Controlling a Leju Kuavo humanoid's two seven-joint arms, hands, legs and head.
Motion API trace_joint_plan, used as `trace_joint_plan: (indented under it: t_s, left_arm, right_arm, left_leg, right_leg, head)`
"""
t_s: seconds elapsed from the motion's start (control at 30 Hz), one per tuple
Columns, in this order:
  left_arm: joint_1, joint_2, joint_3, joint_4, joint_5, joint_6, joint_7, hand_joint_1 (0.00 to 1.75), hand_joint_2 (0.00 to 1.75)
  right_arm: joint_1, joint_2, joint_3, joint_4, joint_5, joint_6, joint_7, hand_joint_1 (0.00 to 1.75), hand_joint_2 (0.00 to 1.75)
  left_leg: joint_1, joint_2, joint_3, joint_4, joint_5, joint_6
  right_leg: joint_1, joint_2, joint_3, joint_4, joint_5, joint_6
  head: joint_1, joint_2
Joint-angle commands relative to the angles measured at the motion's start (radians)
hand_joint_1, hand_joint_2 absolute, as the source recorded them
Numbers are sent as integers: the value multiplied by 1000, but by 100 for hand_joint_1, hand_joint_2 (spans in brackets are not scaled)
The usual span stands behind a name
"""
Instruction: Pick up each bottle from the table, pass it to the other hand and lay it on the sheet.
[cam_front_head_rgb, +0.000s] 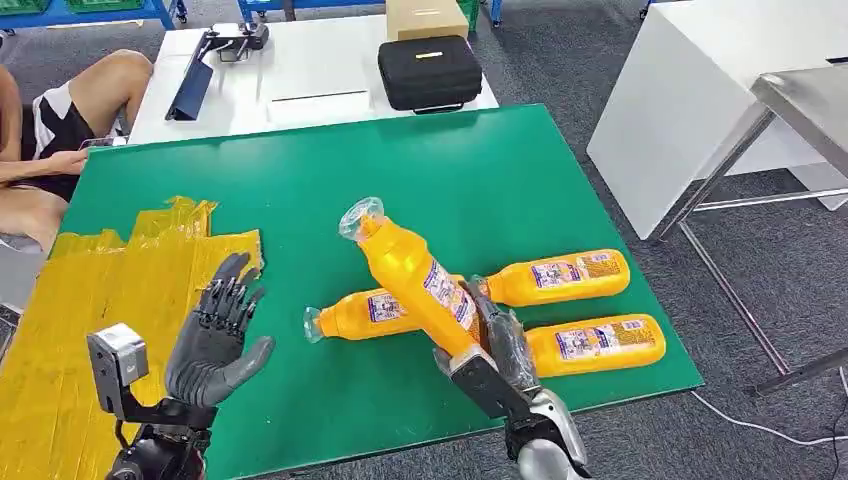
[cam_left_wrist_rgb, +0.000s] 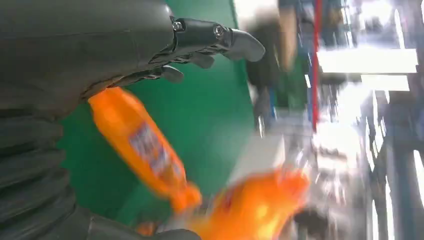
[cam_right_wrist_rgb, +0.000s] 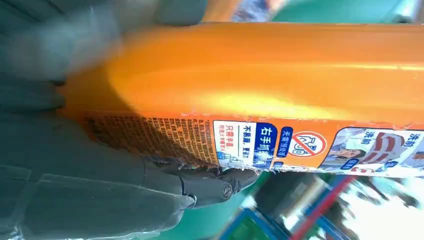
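My right hand (cam_front_head_rgb: 497, 352) grips an orange bottle (cam_front_head_rgb: 415, 279) by its base and holds it tilted above the green table (cam_front_head_rgb: 480, 170), clear cap toward the far left. Up close in the right wrist view, that bottle (cam_right_wrist_rgb: 280, 90) lies across my fingers (cam_right_wrist_rgb: 210, 182). Three more orange bottles lie on the table: one (cam_front_head_rgb: 365, 314) under the raised bottle, one (cam_front_head_rgb: 560, 277) to its right, one (cam_front_head_rgb: 595, 343) near the front edge. Over the table's near left my left hand (cam_front_head_rgb: 218, 335) is open next to the yellow sheet (cam_front_head_rgb: 90, 300). The left wrist view shows blurred bottles (cam_left_wrist_rgb: 145, 150) beyond my left hand (cam_left_wrist_rgb: 210, 42).
A person sits at the far left (cam_front_head_rgb: 50, 130) beside the table. Behind the green table stands a white table (cam_front_head_rgb: 300, 80) with a black case (cam_front_head_rgb: 430, 72), a cardboard box (cam_front_head_rgb: 425, 18) and a tablet stand (cam_front_head_rgb: 195, 85). A white cabinet and a metal table (cam_front_head_rgb: 800, 100) stand to the right.
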Motion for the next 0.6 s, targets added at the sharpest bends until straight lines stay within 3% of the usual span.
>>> trace_joint_plan:
  t_s: [0.03,0.27,0.37,0.6]
  left_arm:
    - [-166,49,-108,11,18,-94,23,0,175]
    - [-242,36,-168,46,25,-134,22,0,175]
    - [-270,23,-188,60,21,-138,23,0,175]
    - [-269,23,-191,58,15,-135,21,0,175]
  right_arm:
    - [-87,33,-16,12,-207,37,-117,175,175]
    - [-157,7,-7,54,-314,100,-216,175,175]
    - [-180,4,27,51,-308,115,-209,175,175]
    - [-188,6,38,55,-305,120,-201,175,175]
  left_leg:
    - [1,-1,0,1,0,-2]
    - [1,-1,2,1,0,-2]
    - [2,-1,6,0,-1,-3]
    - [1,0,1,0,0,-1]
  right_leg:
    - [1,1,1,0,0,-2]
    - [1,2,3,-1,-1,-2]
    - [2,5,8,-2,-2,-4]
    - [1,2,2,-1,1,-1]
  head:
    - [0,0]
    - [0,0]
    - [0,0]
    - [0,0]
